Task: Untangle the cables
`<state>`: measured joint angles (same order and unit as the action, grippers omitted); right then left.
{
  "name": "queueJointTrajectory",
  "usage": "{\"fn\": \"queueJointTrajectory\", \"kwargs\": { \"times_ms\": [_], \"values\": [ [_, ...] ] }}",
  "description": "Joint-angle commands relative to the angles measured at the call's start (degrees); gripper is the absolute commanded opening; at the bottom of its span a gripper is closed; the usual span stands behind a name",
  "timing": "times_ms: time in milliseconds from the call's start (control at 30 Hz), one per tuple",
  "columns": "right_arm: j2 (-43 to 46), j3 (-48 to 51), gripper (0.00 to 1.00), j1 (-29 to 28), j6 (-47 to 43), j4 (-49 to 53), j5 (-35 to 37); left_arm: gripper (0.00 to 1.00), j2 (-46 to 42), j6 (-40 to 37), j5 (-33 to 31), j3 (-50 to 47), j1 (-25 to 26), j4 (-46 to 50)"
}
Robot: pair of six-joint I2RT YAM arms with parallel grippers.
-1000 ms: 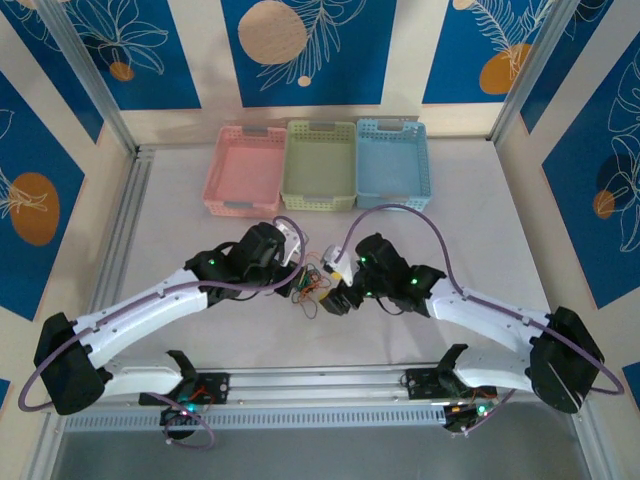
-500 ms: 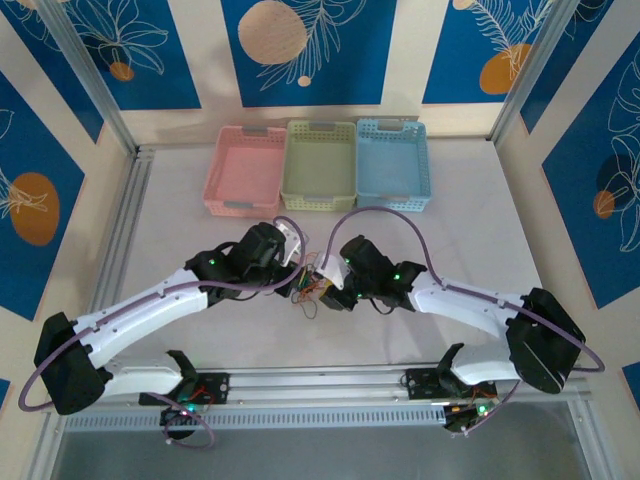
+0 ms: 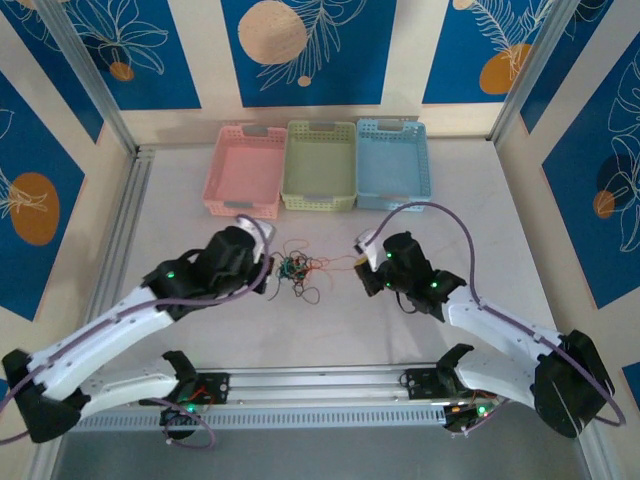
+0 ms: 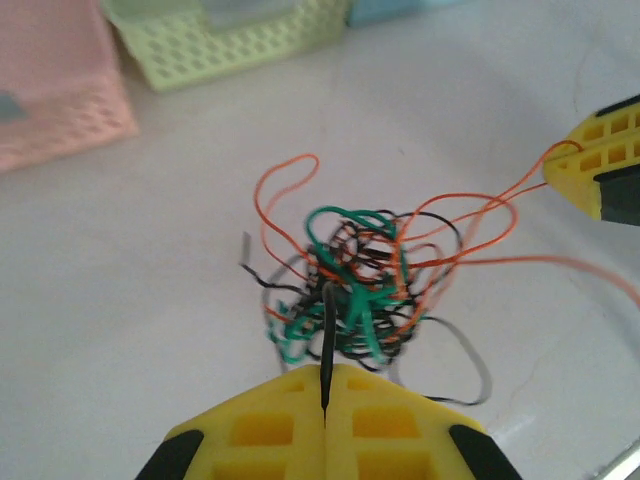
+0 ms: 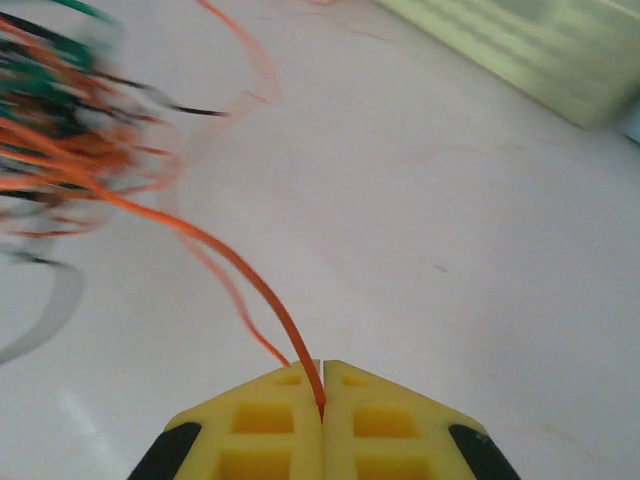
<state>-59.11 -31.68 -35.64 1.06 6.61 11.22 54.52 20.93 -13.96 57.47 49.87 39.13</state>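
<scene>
**Drawing one strand out of the clump**

The left fingers (image 4: pixel 262 425) are closed on a black strand (image 4: pixel 328 335), and the right fingers (image 5: pixel 385 425) are pinched on an orange strand (image 5: pixel 235 265). The clump (image 3: pixel 293 267) lies on the worktop (image 3: pixel 470 220) between them. The step in hand looks like freeing the orange strand. Next, the right arm should probably pull away while the left anchors the clump, without tightening any knots.
</scene>
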Motion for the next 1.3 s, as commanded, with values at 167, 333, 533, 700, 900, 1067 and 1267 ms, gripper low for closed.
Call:
{"fn": "queueJointTrajectory", "kwargs": {
  "times_ms": [167, 333, 533, 700, 900, 1067, 1267],
  "values": [
    [6.12, 2.27, 0.00, 9.62, 18.67, 2.65, 15.48, 0.00, -12.21, -1.65, -18.90, 11.13, -1.08, 16.44],
    [9.47, 3.27, 0.00, 16.23, 25.51, 6.34, 16.78, 0.00, -16.04, -3.05, -25.78, 14.20, -1.08, 20.73],
    [11.46, 3.90, 0.00, 23.14, 31.73, 9.96, 16.77, 0.00, -17.56, -4.14, -30.39, 16.16, -1.09, 23.98],
    [12.12, 4.34, 0.00, 27.49, 34.89, 11.67, 14.92, 0.00, -17.24, -3.82, -35.77, 17.23, -1.08, 28.30],
    [12.18, 4.68, 0.00, 29.06, 35.13, 11.40, 13.02, 0.00, -16.39, -4.49, -28.72, 13.03, -1.05, 23.57],
    [13.39, 5.43, 0.00, 32.07, 37.05, 12.45, 12.05, 0.00, -14.21, -5.31, -30.07, 11.64, -1.08, 24.18],
    [13.97, 6.69, 0.00, 39.15, 39.31, 12.90, 6.93, 0.00, -13.51, -6.52, -33.94, 10.71, -1.42, 27.76]
  ]
}}
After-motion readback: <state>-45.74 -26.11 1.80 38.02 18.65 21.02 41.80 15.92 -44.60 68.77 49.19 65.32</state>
